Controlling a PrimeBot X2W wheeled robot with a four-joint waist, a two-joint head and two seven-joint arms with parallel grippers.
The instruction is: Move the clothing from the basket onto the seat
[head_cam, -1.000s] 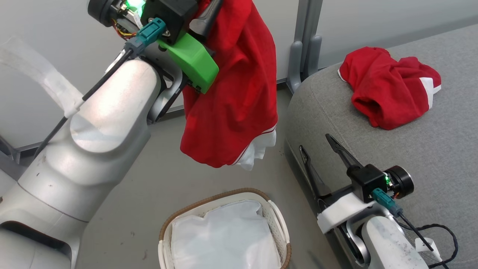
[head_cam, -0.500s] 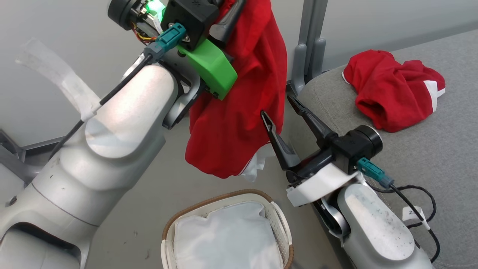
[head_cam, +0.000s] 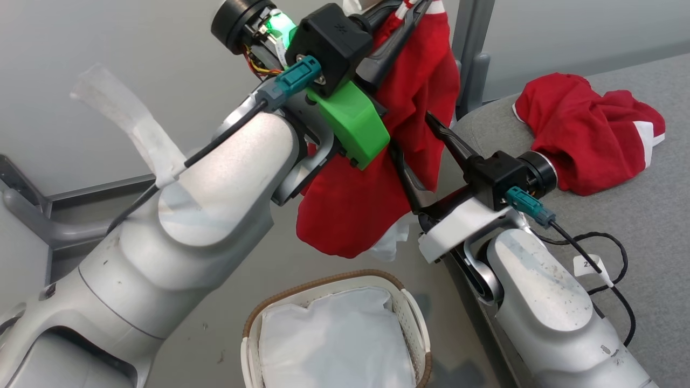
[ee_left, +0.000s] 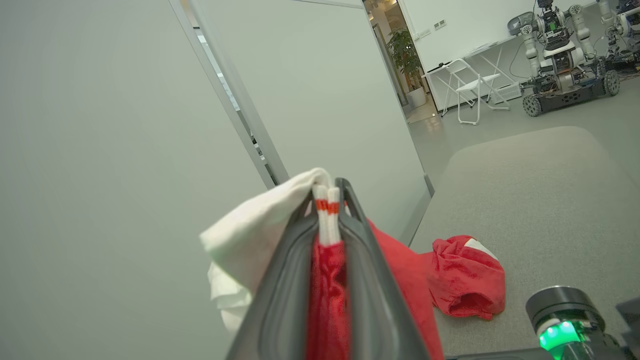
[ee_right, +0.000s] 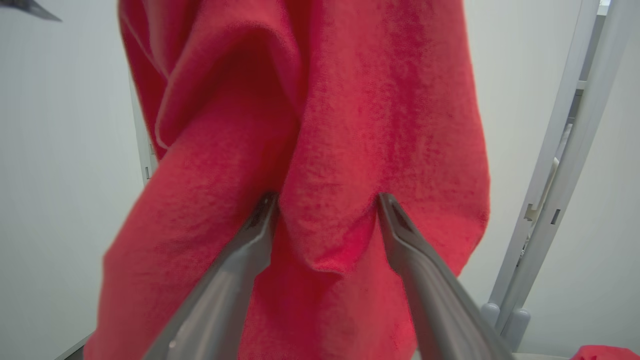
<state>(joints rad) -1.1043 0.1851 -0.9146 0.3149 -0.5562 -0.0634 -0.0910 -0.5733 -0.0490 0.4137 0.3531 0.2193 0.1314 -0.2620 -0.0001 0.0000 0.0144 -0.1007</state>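
The right claw [head_cam: 412,134] has risen from beside the seat [head_cam: 647,226] to the shirt [head_cam: 366,215], which hangs from the left claw [head_cam: 407,8] high above the basket [head_cam: 416,318]. A second shirt [head_cam: 587,134] lies on the seat, so this is not the last carry. The right wrist view shows the right claw's jaws spread around a fold, not yet gripping. The left wrist view shows the left claw pinching the striped hem.
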